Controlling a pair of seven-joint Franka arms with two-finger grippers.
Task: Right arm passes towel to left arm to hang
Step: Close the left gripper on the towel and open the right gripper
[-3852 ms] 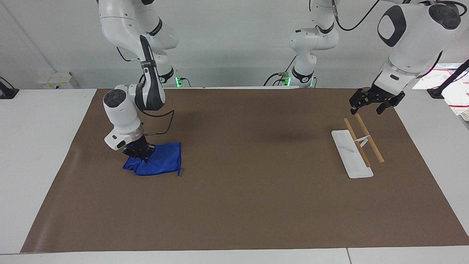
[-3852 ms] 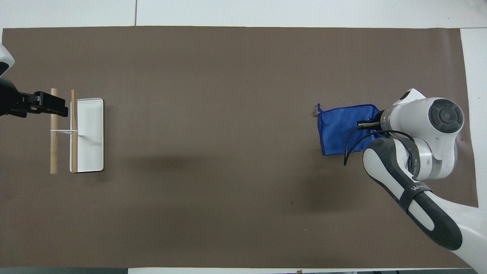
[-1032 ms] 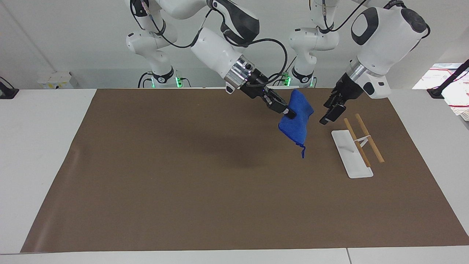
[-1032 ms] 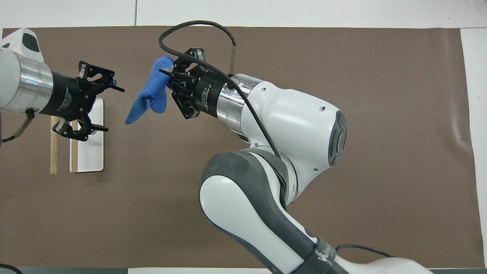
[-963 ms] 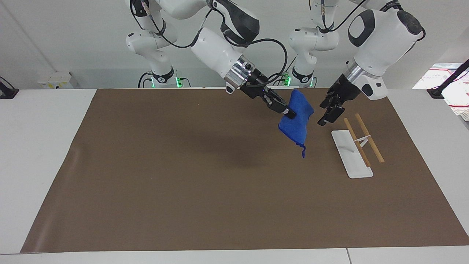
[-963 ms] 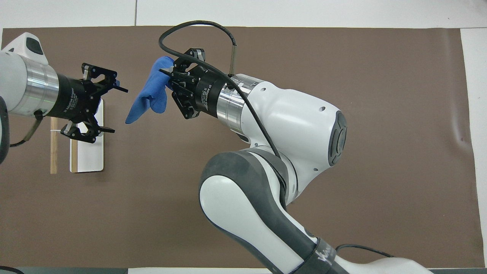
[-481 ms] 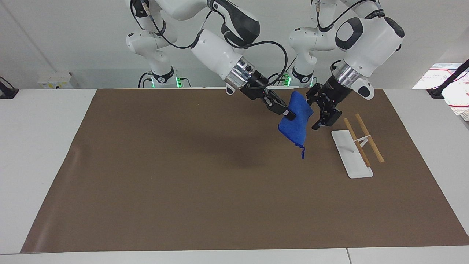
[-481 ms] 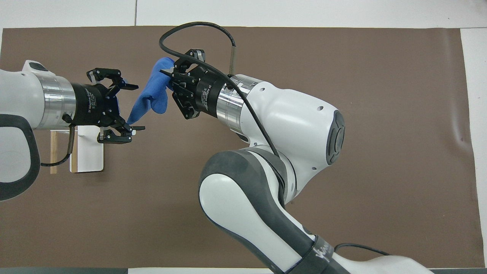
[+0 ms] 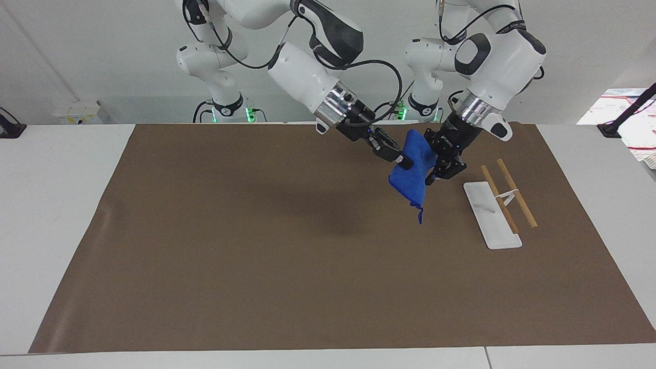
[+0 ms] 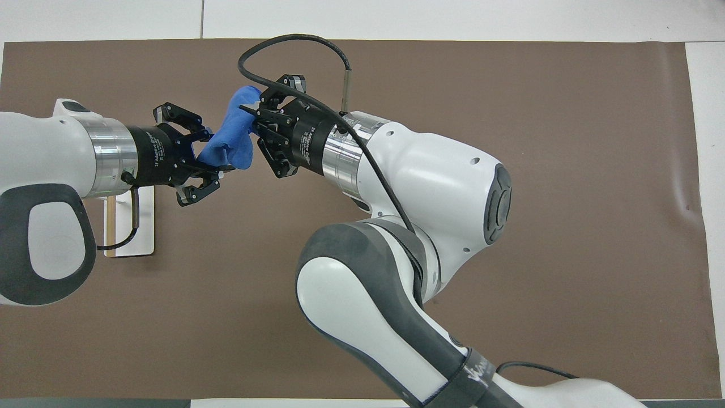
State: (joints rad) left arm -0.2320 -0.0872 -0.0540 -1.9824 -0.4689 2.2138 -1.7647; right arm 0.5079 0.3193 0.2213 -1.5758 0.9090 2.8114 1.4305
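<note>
- Blue towel (image 9: pixel 411 171) hangs above the brown mat (image 9: pixel 256 256), pinched by the right gripper (image 9: pixel 402 161).
- Left gripper (image 9: pixel 433 171) has advanced and now closes around the towel's edge; firmness of its grip unclear.

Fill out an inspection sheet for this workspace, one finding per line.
Surface: brown mat on a white table.
Job's things: blue towel held up in the air over the mat; its loop dangles below. Towel rack stands at the left arm's end.
Clutter: nothing seen.
Grippers: right gripper shut on the towel; left gripper is at the towel's other edge, fingers around the cloth, grip not confirmed.
Cables: black cable loops over the right arm's wrist.
Surroundings: white wall; papers at the table's edge.
</note>
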